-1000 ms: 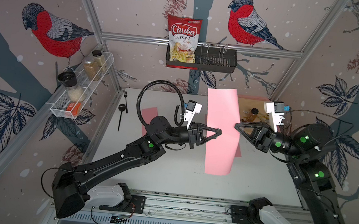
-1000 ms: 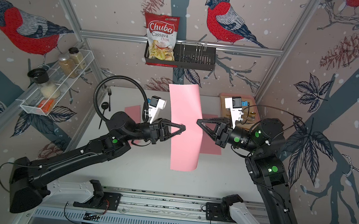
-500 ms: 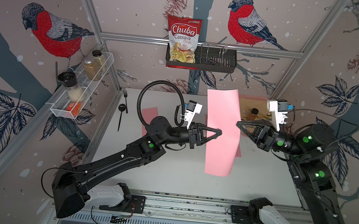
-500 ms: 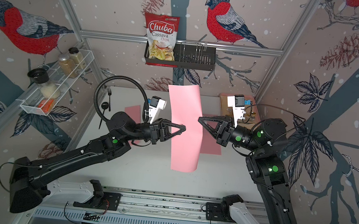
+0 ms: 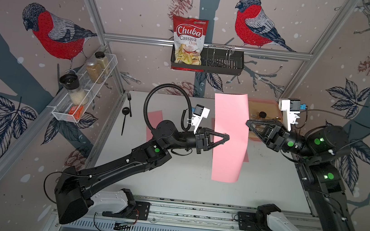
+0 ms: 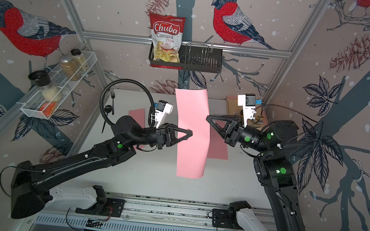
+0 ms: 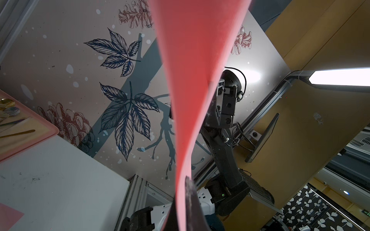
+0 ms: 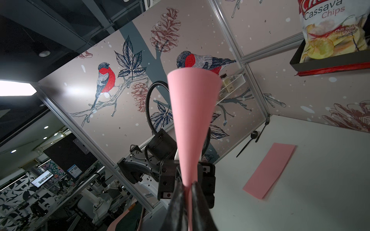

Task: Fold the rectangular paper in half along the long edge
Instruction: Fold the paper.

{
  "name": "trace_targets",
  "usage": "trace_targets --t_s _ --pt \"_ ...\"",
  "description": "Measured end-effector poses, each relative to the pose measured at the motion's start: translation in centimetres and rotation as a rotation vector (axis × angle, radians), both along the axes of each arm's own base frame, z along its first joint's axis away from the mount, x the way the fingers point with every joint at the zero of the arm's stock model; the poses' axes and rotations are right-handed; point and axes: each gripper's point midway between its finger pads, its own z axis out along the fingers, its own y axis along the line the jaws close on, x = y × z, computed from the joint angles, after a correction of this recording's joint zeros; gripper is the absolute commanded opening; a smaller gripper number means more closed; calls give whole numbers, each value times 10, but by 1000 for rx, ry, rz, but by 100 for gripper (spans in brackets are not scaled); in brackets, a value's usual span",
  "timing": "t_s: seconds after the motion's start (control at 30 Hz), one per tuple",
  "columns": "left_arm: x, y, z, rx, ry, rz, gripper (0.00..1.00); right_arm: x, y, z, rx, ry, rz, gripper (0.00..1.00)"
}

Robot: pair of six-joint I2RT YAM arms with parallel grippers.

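Mid-frame, left hand (image 5: 226, 137) and right hand (image 5: 248, 123) each pinch the paper (image 5: 227, 163) in mid-air; uneven pulling could tear it or skew the fold.

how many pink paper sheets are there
3. A raised sheet in midair; a second sheet flat on the table beside the left arm; a third sheet flat, mostly hidden behind the raised one. Others may be hidden.

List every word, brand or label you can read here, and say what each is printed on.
"Chuba": chips bag, large white brand lettering.
"Cassava Chips": same bag, below the brand.
"Chili Bala...": same bag, right wrist view; the rest is blurred.
Small label at the bag's top edge: too small to read.
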Motion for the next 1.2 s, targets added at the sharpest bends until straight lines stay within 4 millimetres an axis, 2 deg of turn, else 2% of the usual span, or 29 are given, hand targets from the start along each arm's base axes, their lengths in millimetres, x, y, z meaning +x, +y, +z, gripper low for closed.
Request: trace_targets --t_s 0.1,0.2,0.23,0.33,0.4,0.5,0.53,0.6,0.63,0.73,0.77,0.8,0.87,0.9,1.0,1.03,1.1,1.17,1.2 --pt "0 0 0 -1 0 1 0 0 0 2 2 -6 3 14" --pt "-1 -1 0 -1 0 -3 0 3 -2 5 6 -20 -8 4" --pt "-1 -1 0 -1 0 -4 0 4 -2 5 7 -20 -12 3" --pt "-1 -1 0 -1 0 -3 0 7 -2 5 8 -16 -15 14" --pt "-1 -1 0 0 0 -5 0 9 -3 7 10 -22 -20 14" --pt "-2 -2 -1 1 1 -7 0 10 -4 10 16 -38 -26 5" --pt "-2 -2 -1 1 2 -8 0 11 -4 10 17 -35 -25 7" --pt "-3 -2 -1 1 1 -9 0 12 -4 10 20 -24 -25 16" --pt "-3 -3 -1 2 2 -9 0 13 -3 9 20 -19 -26 17" --pt "-3 -4 -2 4 5 -11 0 15 -3 12 26 -31 -26 3" --pt "-2 -4 -2 4 6 -11 0 15 -3 13 28 -34 -25 2" --pt "-2 -4 -2 4 6 -11 0 15 -3 13 33 -22 -23 3" --pt "-3 -4 -3 4 6 -12 0 16 -3 13 34 -25 -23 13" --pt "-3 -4 -3 4 6 -12 0 16 -3 14 35 -26 -24 13" --pt "-3 -4 -3 4 6 -14 0 19 -2 15 38 -36 -25 3" --pt "-3 -4 -3 4 6 -14 0 19 -2 15 40 -31 -24 4" --pt "-3 -4 -3 4 6 -14 0 20 -2 15 41 -34 -25 12" --pt "-4 -4 -3 4 6 -15 0 22 -2 17 44 -41 -29 13" --pt "-4 -4 -3 4 6 -15 0 23 -2 17 45 -42 -30 10"
